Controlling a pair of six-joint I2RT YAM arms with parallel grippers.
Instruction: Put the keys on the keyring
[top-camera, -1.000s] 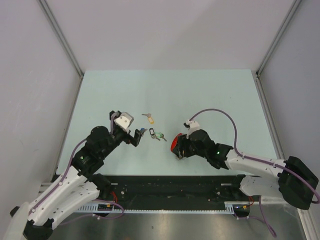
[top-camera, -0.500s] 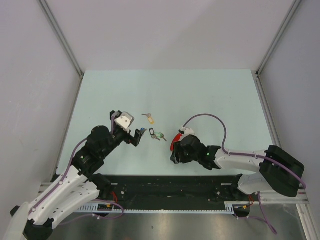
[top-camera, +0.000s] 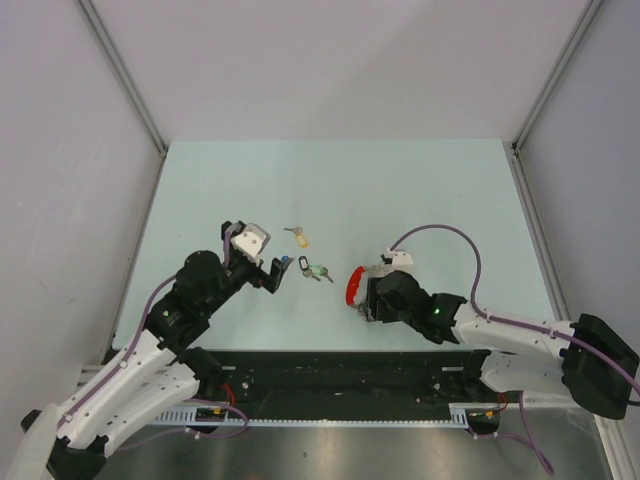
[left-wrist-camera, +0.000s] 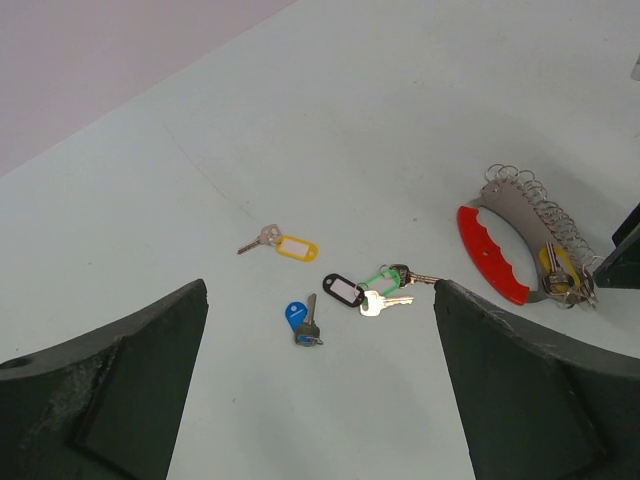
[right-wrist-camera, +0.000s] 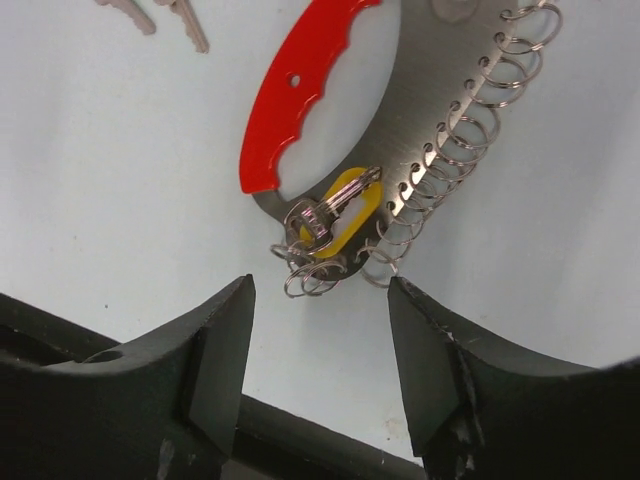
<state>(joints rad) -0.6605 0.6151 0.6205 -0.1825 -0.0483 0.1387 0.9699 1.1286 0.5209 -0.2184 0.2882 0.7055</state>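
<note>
The keyring lies flat on the table, a red plastic arc (right-wrist-camera: 297, 95) joined to a grey metal part (right-wrist-camera: 425, 90) edged with small wire loops. One yellow-tagged key (right-wrist-camera: 342, 212) hangs on it. My right gripper (right-wrist-camera: 320, 345) is open just short of the ring's near end, nothing between its fingers. In the top view the keyring (top-camera: 353, 284) sits left of the right gripper (top-camera: 370, 302). Loose keys lie left of it: yellow tag (left-wrist-camera: 296, 247), blue (left-wrist-camera: 295, 316), black (left-wrist-camera: 343, 289), green (left-wrist-camera: 380, 278). My left gripper (left-wrist-camera: 320, 400) is wide open and empty, hovering near the blue key.
The black rail (top-camera: 330, 375) of the arm bases runs along the near table edge. Grey walls (top-camera: 60, 200) close in the left, right and back sides. Two bare key blades (right-wrist-camera: 185, 25) show at the top left of the right wrist view.
My right gripper has backed off to the right from over the keyring, its jaws barely changed, and the red arc now shows. The left arm and loose keys have not moved.
</note>
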